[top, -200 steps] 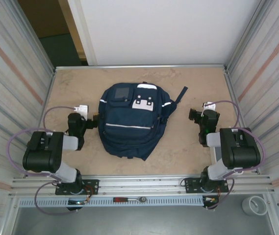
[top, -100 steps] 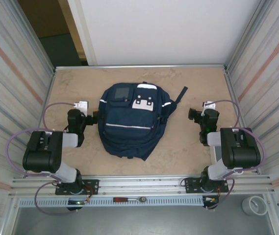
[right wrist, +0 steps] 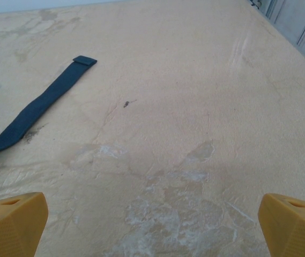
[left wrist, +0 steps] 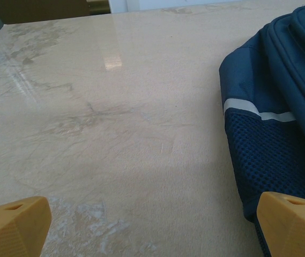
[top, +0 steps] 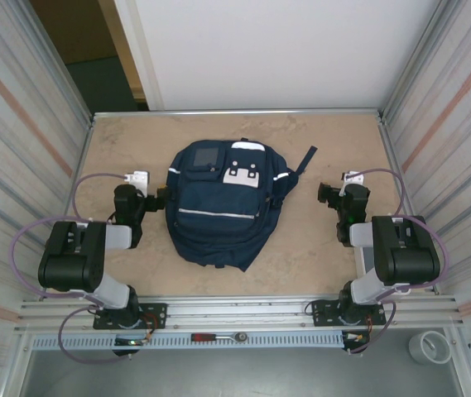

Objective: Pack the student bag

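The student bag (top: 223,203), a navy-blue backpack with a white top patch and thin reflective stripes, lies flat in the middle of the table, all zips shut. My left gripper (top: 141,196) stands open just left of it. In the left wrist view the bag's mesh side pocket (left wrist: 273,155) sits right behind the right yellow fingertip (left wrist: 294,222), with bare table between the fingers of the left gripper (left wrist: 152,230). My right gripper (top: 341,193) is open to the bag's right, apart from it, and in its wrist view the right gripper (right wrist: 152,225) has nothing between its fingers. The bag's loose strap (right wrist: 45,101) lies ahead to the left.
The beige marbled table (top: 318,248) is fenced by ribbed metal walls on both sides and a white panel at the back. A ratchet tool (top: 218,337) lies on the front rail and a tape roll (top: 430,347) sits below at the right.
My left gripper has shifted slightly toward the far end of the table alongside the bag, then stayed still. The right arm and the bag have not moved.
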### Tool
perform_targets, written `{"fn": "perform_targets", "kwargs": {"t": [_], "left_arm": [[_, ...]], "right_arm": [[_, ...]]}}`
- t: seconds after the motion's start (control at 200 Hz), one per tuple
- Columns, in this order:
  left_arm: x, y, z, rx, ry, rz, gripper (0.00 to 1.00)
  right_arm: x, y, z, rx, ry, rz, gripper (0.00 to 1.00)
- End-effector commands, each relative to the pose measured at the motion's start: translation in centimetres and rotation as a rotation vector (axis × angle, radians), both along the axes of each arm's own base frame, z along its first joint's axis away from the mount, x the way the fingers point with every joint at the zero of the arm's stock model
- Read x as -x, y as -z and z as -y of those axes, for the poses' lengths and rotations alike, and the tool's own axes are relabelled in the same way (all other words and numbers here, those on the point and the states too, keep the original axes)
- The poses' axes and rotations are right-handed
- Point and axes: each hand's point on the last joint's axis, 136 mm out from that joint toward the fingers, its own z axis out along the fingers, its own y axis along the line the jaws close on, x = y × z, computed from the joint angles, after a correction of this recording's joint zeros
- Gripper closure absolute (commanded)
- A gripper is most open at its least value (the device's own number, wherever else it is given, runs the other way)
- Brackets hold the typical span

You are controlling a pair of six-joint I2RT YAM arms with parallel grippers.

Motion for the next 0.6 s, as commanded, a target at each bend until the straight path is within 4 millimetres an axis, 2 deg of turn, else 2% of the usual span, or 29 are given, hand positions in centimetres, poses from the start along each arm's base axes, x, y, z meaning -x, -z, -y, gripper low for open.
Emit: {"fn": "perform_targets", "kwargs": {"t": [0.0, 0.591], "left_arm": [[-0.38, -0.93, -0.1, 0.009, -0.003, 0.024, 0.01], [-0.41, -0.87, -0.12, 0.011, 0.0, 0.02, 0.01]], "right_arm": [[-0.72, -0.95, 0.06, -0.006, 0.002, 0.027, 0.01], [-0.73, -0.96, 0.06, -0.007, 0.001, 0.027, 0.01]]}}
